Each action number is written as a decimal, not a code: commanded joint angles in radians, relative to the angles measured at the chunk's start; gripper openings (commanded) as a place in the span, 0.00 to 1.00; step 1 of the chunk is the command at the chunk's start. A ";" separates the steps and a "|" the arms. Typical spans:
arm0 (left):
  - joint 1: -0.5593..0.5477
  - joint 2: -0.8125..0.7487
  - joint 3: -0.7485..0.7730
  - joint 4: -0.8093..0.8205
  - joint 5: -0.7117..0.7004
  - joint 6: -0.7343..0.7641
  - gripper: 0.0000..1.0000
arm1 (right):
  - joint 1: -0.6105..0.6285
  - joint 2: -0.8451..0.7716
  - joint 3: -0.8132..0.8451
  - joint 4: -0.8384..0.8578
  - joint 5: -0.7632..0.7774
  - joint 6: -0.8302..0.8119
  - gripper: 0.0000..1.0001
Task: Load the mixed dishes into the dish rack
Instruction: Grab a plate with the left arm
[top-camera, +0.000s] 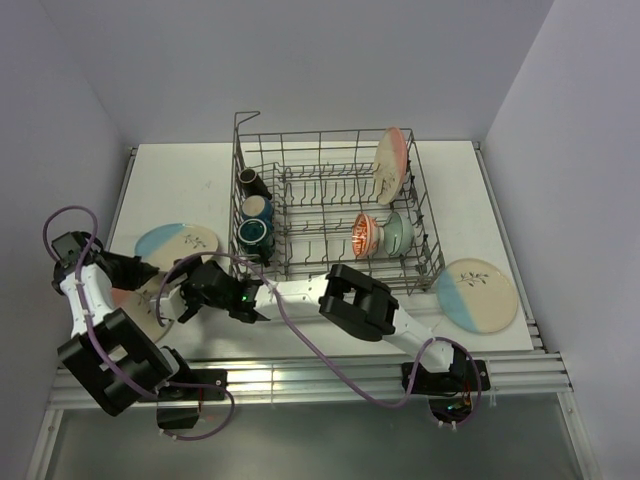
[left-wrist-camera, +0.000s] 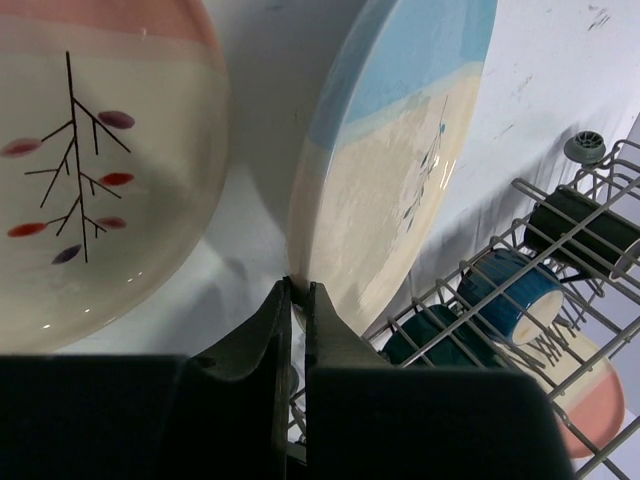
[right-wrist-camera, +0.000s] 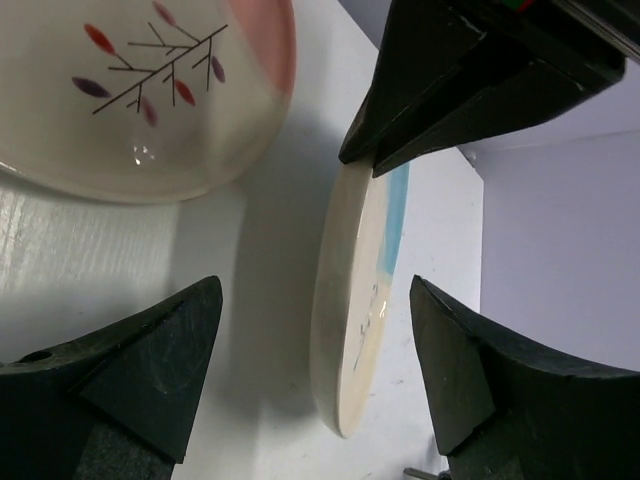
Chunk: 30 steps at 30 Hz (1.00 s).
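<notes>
My left gripper (left-wrist-camera: 298, 290) is shut on the rim of a cream and light blue plate (left-wrist-camera: 400, 170), holding it tilted on edge over the table's left side (top-camera: 177, 243). My right gripper (right-wrist-camera: 315, 300) is open, with one jaw on each side of that plate's lower edge (right-wrist-camera: 360, 300) and neither touching it. A cream and pink plate (right-wrist-camera: 150, 90) lies flat beside them (left-wrist-camera: 90, 170). The dish rack (top-camera: 425, 215) holds a pink plate (top-camera: 390, 163), an orange-red bowl (top-camera: 365, 232), a pale green bowl (top-camera: 393, 232) and three mugs (top-camera: 255, 210).
A second blue and cream plate (top-camera: 477, 293) lies flat on the table to the right of the rack. The right arm (top-camera: 355, 300) reaches across the front of the rack to the left. The white table top (top-camera: 180, 180) is walled in on three sides.
</notes>
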 joint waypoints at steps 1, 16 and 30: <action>0.006 -0.051 -0.001 0.017 0.095 -0.021 0.00 | -0.021 0.051 0.051 0.080 0.003 -0.019 0.82; 0.006 -0.094 -0.039 0.005 0.132 -0.039 0.00 | -0.028 0.106 0.097 0.095 0.045 -0.041 0.58; 0.007 -0.082 -0.021 0.008 0.142 -0.041 0.00 | -0.030 0.094 0.068 0.106 0.056 -0.042 0.12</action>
